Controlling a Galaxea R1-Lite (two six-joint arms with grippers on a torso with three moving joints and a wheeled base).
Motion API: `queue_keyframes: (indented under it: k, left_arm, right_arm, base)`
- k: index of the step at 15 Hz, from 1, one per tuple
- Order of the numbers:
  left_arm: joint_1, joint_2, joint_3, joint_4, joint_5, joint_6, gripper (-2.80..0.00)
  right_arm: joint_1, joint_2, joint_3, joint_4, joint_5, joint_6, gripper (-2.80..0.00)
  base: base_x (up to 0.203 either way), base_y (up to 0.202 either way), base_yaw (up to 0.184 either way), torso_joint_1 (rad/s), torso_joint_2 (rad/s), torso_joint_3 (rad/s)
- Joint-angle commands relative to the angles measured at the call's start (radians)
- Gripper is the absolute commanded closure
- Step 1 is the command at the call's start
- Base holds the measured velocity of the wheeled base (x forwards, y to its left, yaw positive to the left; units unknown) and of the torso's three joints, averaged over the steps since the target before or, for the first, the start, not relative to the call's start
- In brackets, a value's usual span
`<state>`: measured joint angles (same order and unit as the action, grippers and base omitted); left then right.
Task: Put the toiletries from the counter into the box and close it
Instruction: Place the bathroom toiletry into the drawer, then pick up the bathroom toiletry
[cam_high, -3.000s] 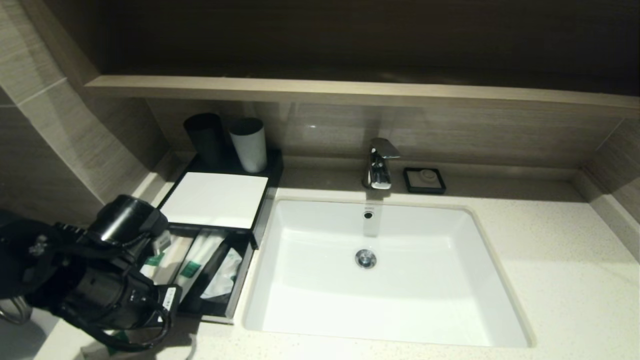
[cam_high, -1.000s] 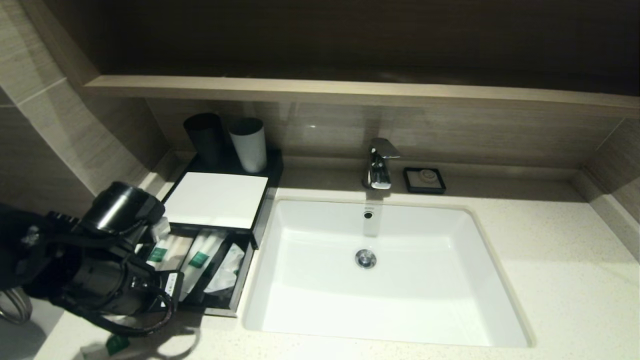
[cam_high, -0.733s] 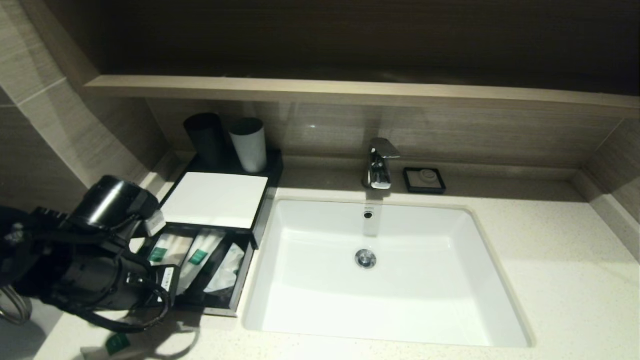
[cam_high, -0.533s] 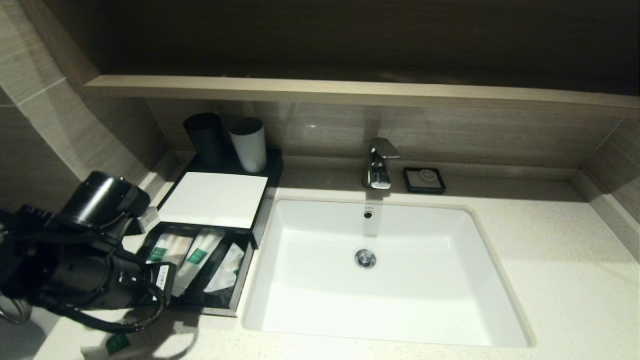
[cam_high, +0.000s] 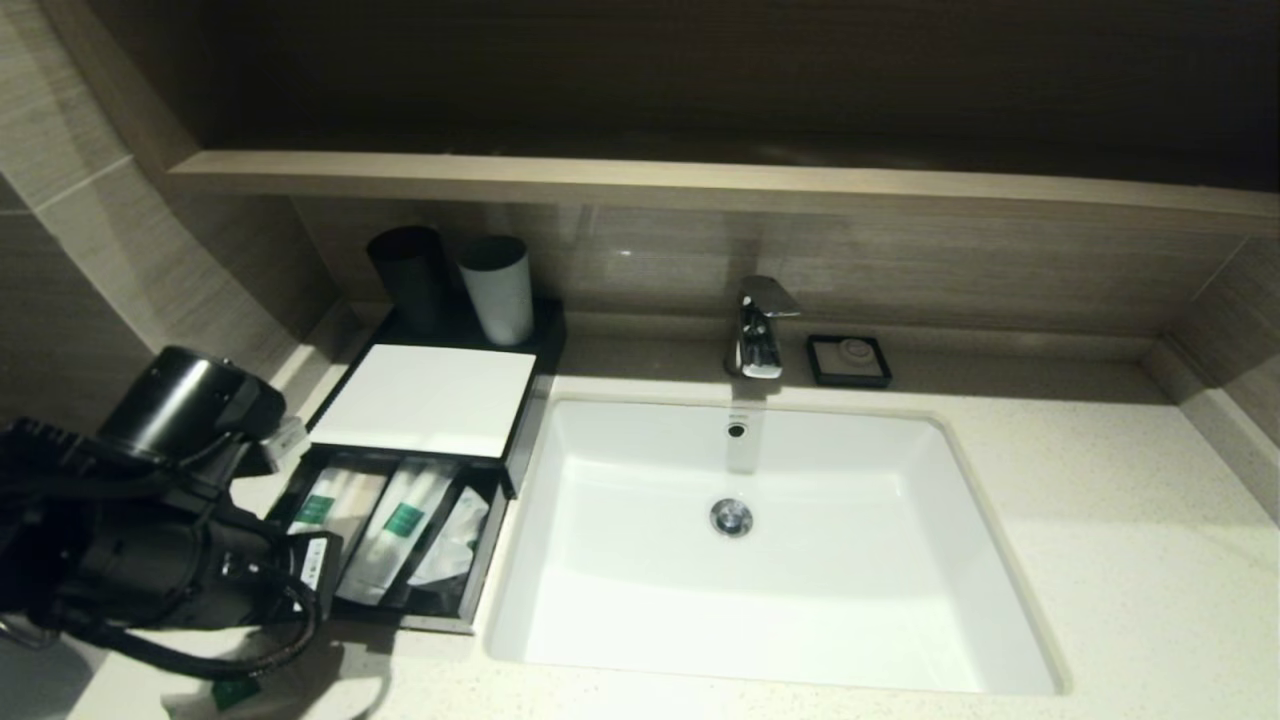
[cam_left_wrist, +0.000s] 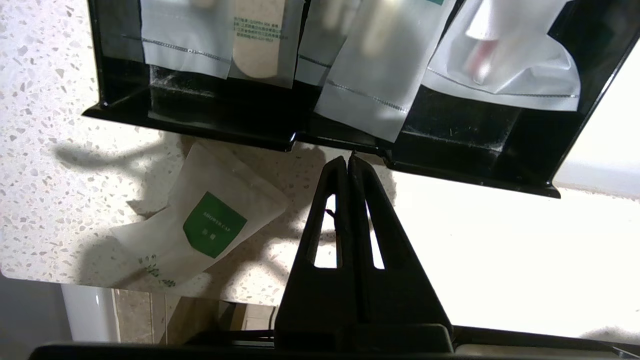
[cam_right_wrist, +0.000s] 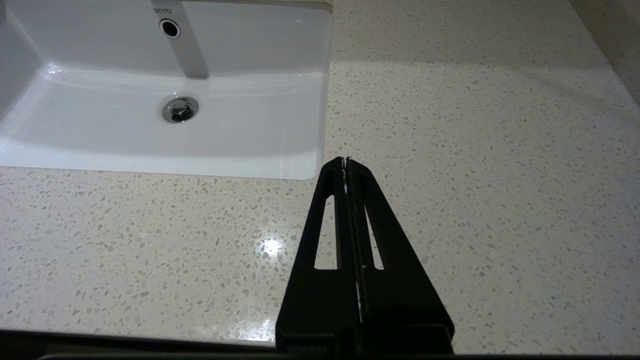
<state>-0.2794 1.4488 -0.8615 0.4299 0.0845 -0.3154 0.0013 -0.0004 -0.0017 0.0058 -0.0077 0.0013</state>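
Drawer (cam_high: 400, 540) of box (cam_high: 425, 400) open, 5 sachets (cam_left_wrist: 365, 65) inside. White packet (cam_left_wrist: 200, 227) remains on counter (cam_high: 1100, 560), near-left. Left gripper (cam_left_wrist: 348, 160) clenched, empty; right gripper (cam_right_wrist: 345, 161) clenched, idle.

Dim room, with the upper wall nearly black. Light glares off the basin (cam_high: 760, 560) and blows out white beside the drawer in the left wrist view. Arm shadows fall on the counter's (cam_high: 1150, 560) front left corner; the drawer's sachets (cam_left_wrist: 370, 55) look blurred.
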Motion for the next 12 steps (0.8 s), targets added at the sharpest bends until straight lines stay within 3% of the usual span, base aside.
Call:
queue_keyframes:
  k: [1, 6, 12]
  left_arm:
    - [0.000, -0.062, 0.016, 0.042, 0.002, -0.001, 0.00]
    - [0.022, -0.158, 0.136, 0.090, 0.004, -0.058, 0.00]
    - [0.200, -0.191, 0.174, 0.140, 0.003, -0.078, 0.00]
  right_arm:
    - [0.000, 0.000, 0.000, 0.000, 0.000, 0.000, 0.00]
    - [0.000, 0.000, 0.000, 0.000, 0.000, 0.000, 0.00]
    - [0.000, 0.000, 0.000, 0.000, 0.000, 0.000, 0.00]
  base:
    - [0.000, 0.000, 0.000, 0.000, 0.00, 0.000]
    - [0.000, 0.000, 0.000, 0.000, 0.00, 0.000]
    - [0.000, 0.000, 0.000, 0.000, 0.00, 0.000]
